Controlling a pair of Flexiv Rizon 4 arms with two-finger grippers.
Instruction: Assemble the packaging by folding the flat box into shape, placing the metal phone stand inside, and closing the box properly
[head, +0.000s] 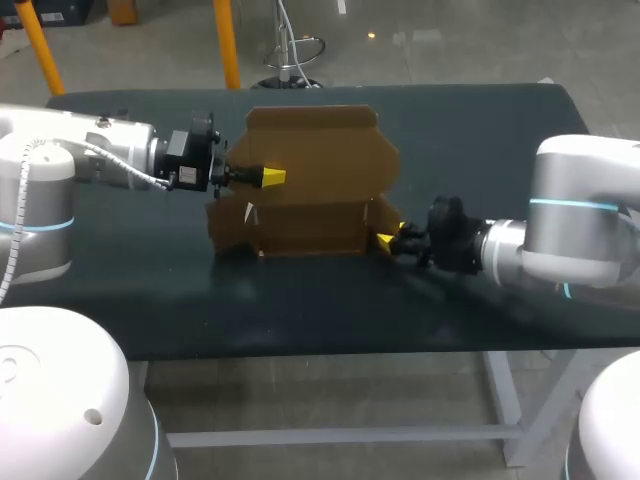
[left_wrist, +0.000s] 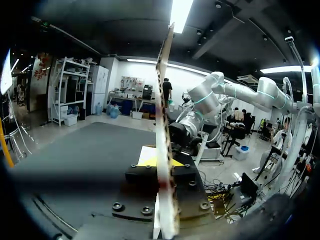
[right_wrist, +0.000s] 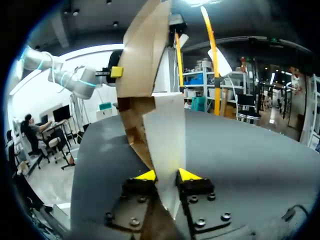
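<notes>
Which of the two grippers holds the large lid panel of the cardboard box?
The left gripper: it pinches the large lid panel of the cardboard box; the right gripper is open around a small flap at its low corner.

Dim, lit from overhead, with soft shadows on the dark table (head: 300, 310).

- Loads of bare table (head: 480, 130) along the near edge and out at the far right.
- Dead centre blocked by a half-folded cardboard box (head: 310, 190) with a tall upright flap.
- Both box ends taken: left gripper (head: 272, 177) clamped on that flap, right gripper (head: 385, 240) open around a corner flap.
</notes>
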